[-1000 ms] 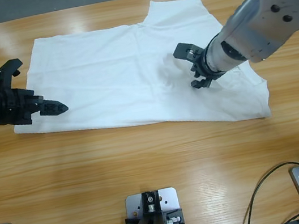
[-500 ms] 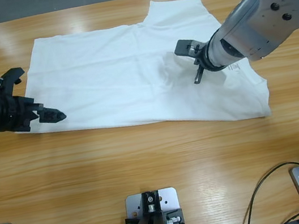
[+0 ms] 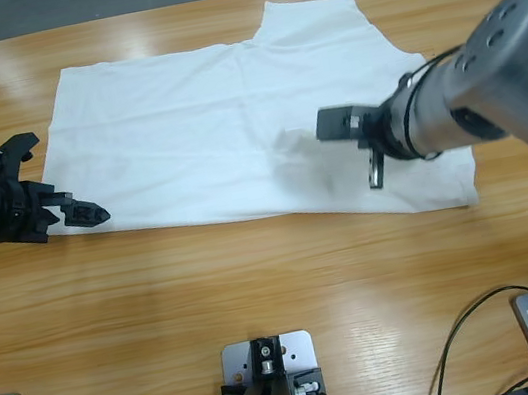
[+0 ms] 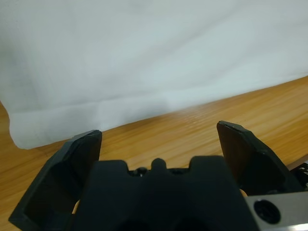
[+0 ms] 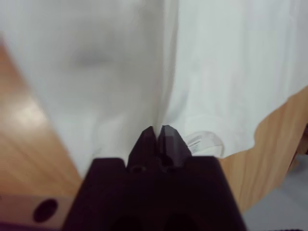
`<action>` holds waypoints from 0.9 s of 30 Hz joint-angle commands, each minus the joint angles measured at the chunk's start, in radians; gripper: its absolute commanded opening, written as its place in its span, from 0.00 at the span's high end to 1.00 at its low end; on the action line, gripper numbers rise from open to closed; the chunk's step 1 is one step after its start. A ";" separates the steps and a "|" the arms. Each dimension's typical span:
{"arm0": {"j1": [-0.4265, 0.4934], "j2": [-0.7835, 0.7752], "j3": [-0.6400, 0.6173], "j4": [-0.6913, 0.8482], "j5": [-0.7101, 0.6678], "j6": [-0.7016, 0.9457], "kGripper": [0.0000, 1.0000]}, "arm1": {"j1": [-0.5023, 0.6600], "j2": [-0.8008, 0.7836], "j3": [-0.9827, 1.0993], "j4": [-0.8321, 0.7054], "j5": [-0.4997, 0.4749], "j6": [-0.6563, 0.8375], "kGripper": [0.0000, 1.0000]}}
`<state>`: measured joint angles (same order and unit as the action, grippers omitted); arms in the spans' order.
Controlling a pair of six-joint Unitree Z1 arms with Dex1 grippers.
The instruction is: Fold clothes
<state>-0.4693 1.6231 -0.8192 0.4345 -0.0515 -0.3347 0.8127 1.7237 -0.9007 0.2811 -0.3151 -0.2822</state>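
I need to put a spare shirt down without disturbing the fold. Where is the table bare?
The wide wood strip of the table in front of the T-shirt's near hem is bare. A narrow strip beyond its far edge is bare too. It is crowded at the near-left corner, by the left gripper, and where the right gripper pinches the cloth.

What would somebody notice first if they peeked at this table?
A big white T-shirt lies spread across the far half of the wooden table. The right gripper pinches a ridge of its cloth near the shirt's right end, while the left gripper waits open at the shirt's left corner.
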 commanded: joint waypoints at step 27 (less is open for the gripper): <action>0.030 0.042 -0.021 0.009 0.050 0.016 0.07 | -0.045 -0.242 -0.052 0.358 0.002 0.427 0.00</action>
<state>-0.4680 1.6239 -0.8192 0.4345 -0.0456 -0.3406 0.8952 1.7184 -0.9360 0.5814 -0.3018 -0.0763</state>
